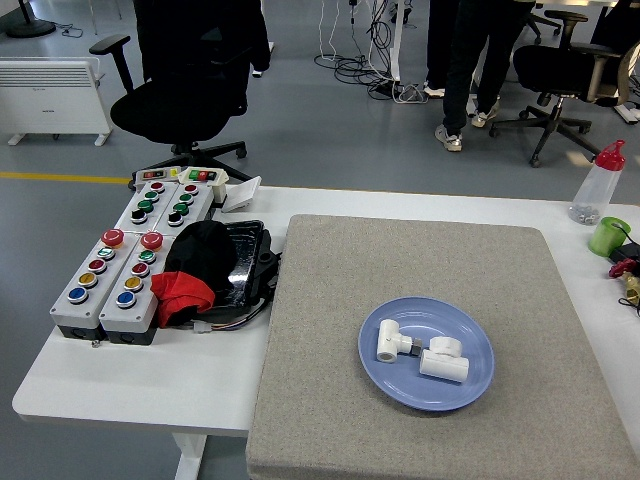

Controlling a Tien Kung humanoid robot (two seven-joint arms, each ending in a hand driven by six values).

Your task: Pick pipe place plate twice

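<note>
Two white pipes (418, 351) — apparently touching — on blue plate (470, 385).
</note>
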